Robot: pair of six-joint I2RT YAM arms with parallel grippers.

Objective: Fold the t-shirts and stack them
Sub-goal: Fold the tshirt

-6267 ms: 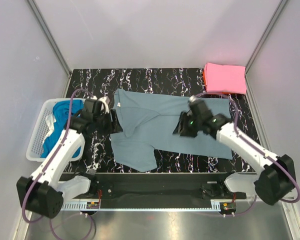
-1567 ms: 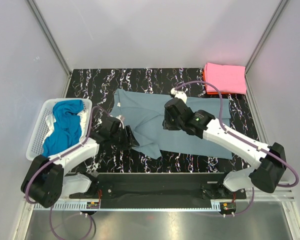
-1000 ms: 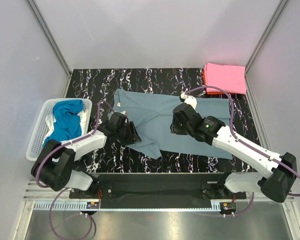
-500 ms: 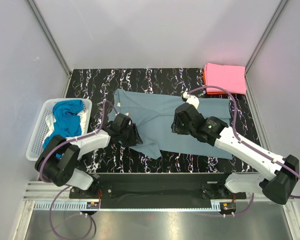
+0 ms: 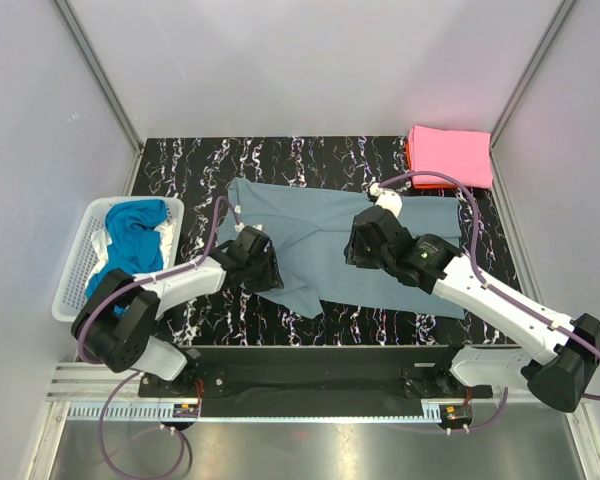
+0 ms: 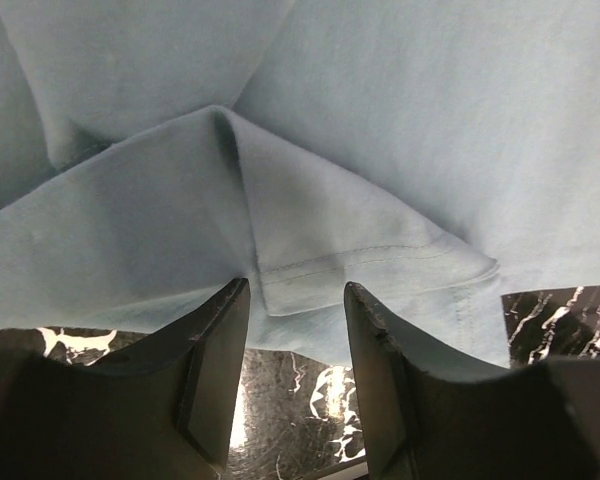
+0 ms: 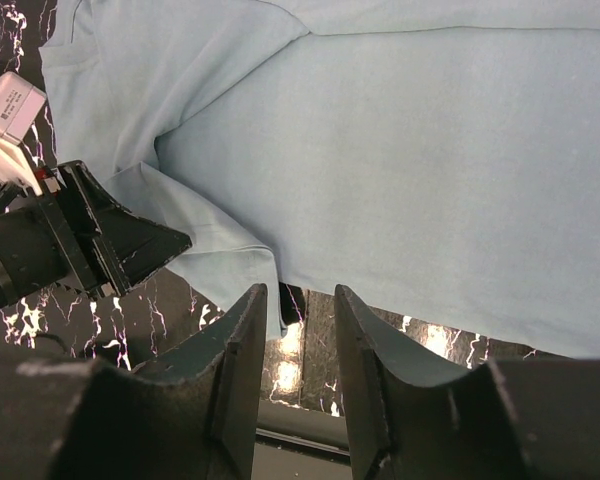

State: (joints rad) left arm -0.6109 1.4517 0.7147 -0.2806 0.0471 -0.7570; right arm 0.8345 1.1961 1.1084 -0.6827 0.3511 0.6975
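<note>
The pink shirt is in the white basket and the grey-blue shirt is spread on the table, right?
No. The pink shirt lies folded at the table's far right corner, not in the white basket, as the top view shows. The grey-blue shirt is spread on the table.

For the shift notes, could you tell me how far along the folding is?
Done: a pink shirt lies folded on an orange-red one, far right. In hand: the grey-blue shirt is spread out, one sleeve turned in; the left gripper is open at that hem, the right gripper open above the cloth. Left: finish this fold, stack it, then the blue cloth in the basket.
</note>
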